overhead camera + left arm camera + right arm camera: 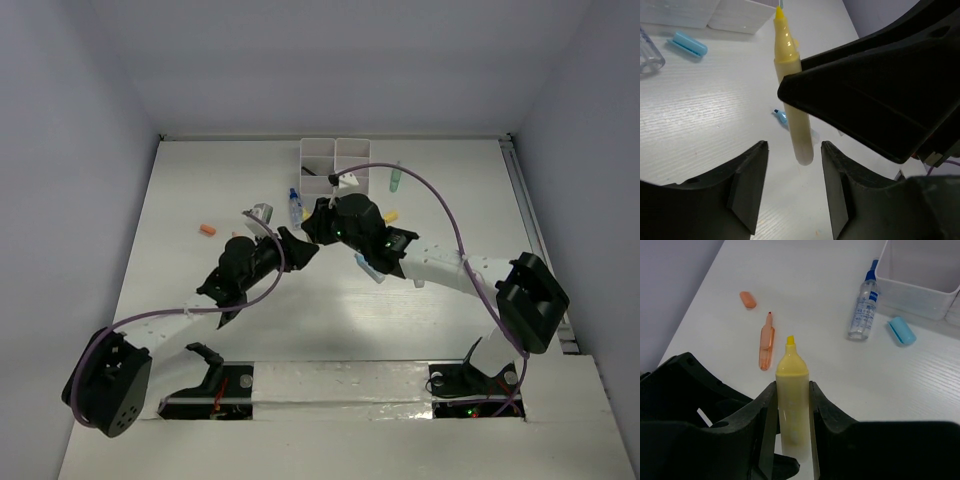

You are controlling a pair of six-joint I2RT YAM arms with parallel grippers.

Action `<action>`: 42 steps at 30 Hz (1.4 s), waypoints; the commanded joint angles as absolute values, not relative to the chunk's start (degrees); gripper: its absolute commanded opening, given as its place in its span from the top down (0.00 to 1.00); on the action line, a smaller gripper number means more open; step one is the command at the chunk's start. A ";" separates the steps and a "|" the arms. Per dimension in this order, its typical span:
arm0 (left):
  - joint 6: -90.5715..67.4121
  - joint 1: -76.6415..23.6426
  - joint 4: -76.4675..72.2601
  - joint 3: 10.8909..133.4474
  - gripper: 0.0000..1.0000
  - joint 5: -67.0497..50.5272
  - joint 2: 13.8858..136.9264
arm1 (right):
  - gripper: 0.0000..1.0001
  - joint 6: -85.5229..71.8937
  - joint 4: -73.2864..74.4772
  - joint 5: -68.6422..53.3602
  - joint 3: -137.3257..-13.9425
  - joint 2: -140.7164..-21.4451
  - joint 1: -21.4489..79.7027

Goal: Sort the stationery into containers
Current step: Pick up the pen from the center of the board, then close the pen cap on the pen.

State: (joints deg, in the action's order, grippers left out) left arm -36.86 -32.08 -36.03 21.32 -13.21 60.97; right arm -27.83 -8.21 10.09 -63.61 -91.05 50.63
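My right gripper (791, 387) is shut on an uncapped yellow highlighter (791, 390), holding it by the barrel with the tip pointing away. My left gripper (793, 150) is open, and the rear end of the yellow highlighter (792, 95) hangs between its fingers without touching either one. In the top view the two grippers meet above the table's middle, the left gripper (296, 246) just below the right gripper (316, 226). The white divided container (335, 165) stands at the back.
On the table lie an orange highlighter (766, 341), an orange cap (747, 299), a blue cap (902, 330) and a small clear bottle with a blue top (863, 310). A blue pen (781, 116) lies under the grippers. A green item (395, 180) lies beside the container.
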 commanded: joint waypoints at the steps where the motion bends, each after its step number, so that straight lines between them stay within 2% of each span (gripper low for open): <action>1: -34.98 -32.43 -41.30 24.52 0.57 -11.69 62.40 | 0.94 -29.09 -12.39 8.88 -62.93 -88.95 50.89; 6: -34.98 -32.43 -45.52 24.17 0.59 -12.30 65.39 | 0.94 -29.71 -13.27 8.00 -61.97 -89.03 51.42; 15: -34.54 -32.96 -47.11 23.73 0.85 -11.07 66.09 | 0.94 -30.15 -14.24 6.86 -60.82 -88.50 51.42; 17: -34.19 -32.96 -47.29 23.64 0.98 -11.07 66.01 | 0.95 -30.23 -14.15 6.68 -60.56 -88.59 51.42; 21: -32.96 -32.96 -45.62 23.82 1.00 -10.99 65.66 | 0.93 -30.06 -13.63 6.68 -59.85 -87.89 51.42; 22: -32.78 -32.96 -45.44 23.64 1.00 -10.81 65.48 | 0.92 -30.06 -13.10 6.77 -59.77 -87.28 51.42; 24: -32.09 -32.96 -45.18 23.03 1.00 -10.72 64.61 | 0.73 -29.18 -11.09 5.81 -60.20 -86.40 51.42; 25: -31.73 -32.96 -44.74 22.85 1.00 -10.55 64.43 | 0.53 -29.09 -10.55 4.58 -60.29 -85.35 51.42; 26: -31.47 -32.96 -44.30 22.76 1.00 -10.46 64.08 | 0.45 -29.44 -10.37 2.48 -60.12 -84.73 49.33; 28: -30.59 -32.96 -42.64 22.76 1.00 -9.76 63.46 | 0.38 -30.49 -10.02 -4.46 -58.72 -83.07 46.68; 31: -28.84 -32.96 -40.44 23.11 1.00 -8.97 62.58 | 0.35 -30.85 -8.71 -8.17 -56.35 -78.76 41.58; 36: -25.84 -32.96 -38.67 24.17 1.00 -7.82 61.44 | 0.37 -29.88 -3.79 -4.58 -52.83 -73.22 33.42; 42: -23.21 -33.49 -39.46 22.68 1.00 -9.14 60.30 | 0.39 -29.01 4.38 2.80 -52.47 -77.42 24.53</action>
State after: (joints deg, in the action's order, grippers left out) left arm -26.30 -33.04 -37.74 22.20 -8.56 62.59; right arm -30.00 -2.02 -1.58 -52.82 -74.67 27.51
